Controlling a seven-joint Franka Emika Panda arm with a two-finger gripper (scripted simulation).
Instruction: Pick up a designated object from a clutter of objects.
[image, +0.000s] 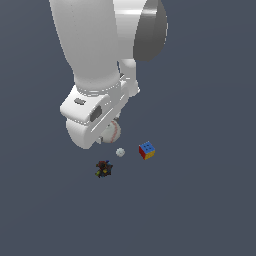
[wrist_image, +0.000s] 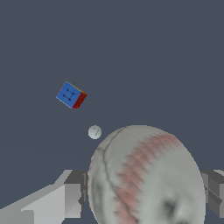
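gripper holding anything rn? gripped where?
Looks so: the white, red-stitched baseball sits between the gripper fingers, one at each opposite side. Firm contact cannot be confirmed.

Four small things in all, one of each kind: one white baseball (image: 113, 131) with red stitching, partly hidden behind the arm in the exterior view; one multicoloured puzzle cube (image: 146, 150); one tiny pale ball (image: 120, 152); one dark lump (image: 104, 169) with yellow and blue specks. The wrist view shows three of them, one each: baseball (wrist_image: 146, 179), cube (wrist_image: 71, 95), pale ball (wrist_image: 95, 131)
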